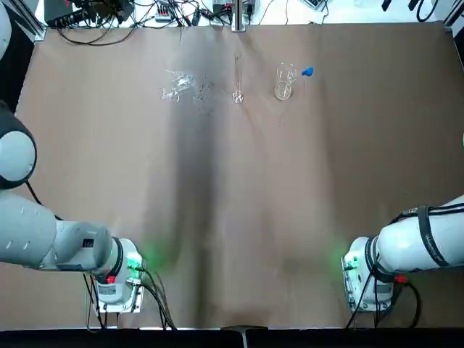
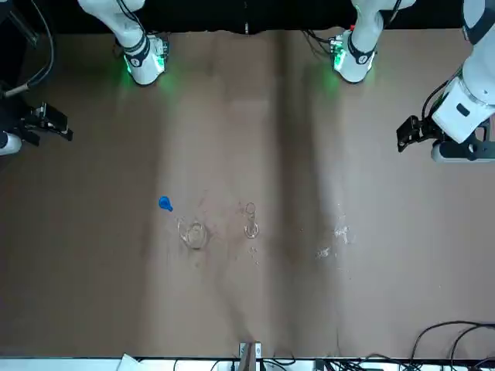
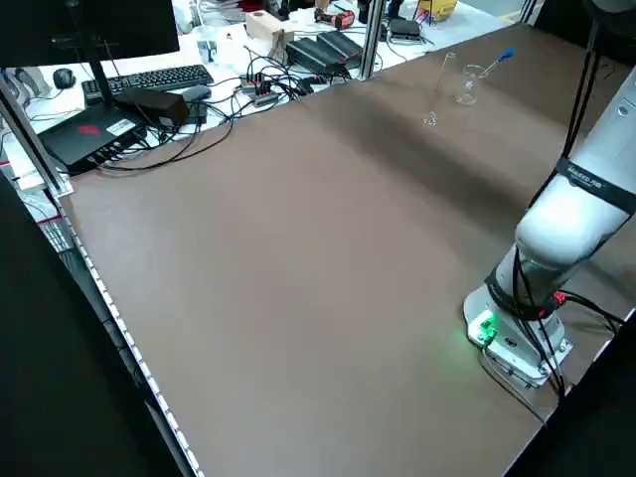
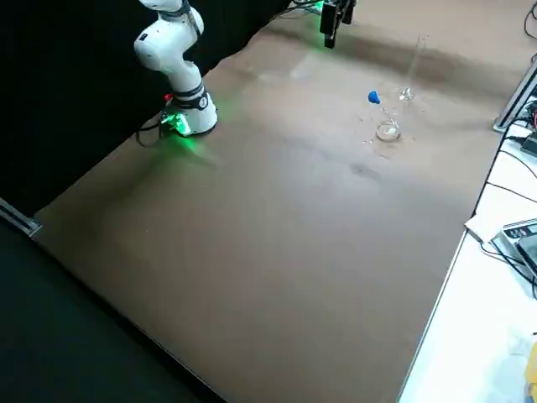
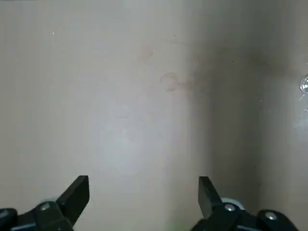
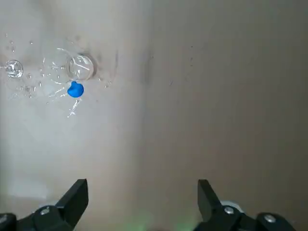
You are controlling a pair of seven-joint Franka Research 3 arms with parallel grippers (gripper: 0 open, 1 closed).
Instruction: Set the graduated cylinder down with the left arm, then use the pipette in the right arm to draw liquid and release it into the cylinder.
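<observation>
Black fingers of our left gripper are spread wide around nothing, high over the table's left side; our right gripper, over the right side, is equally wide and unladen. Beyond them, on the brown table, we see the tall, narrow, clear glass graduated cylinder upright. Just right of it, a blue-bulbed, thin clear pipette leans in a short clear glass beaker.

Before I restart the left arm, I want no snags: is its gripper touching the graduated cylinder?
Apart: the left wrist view shows the left gripper open, with bare table between its fingers.
</observation>
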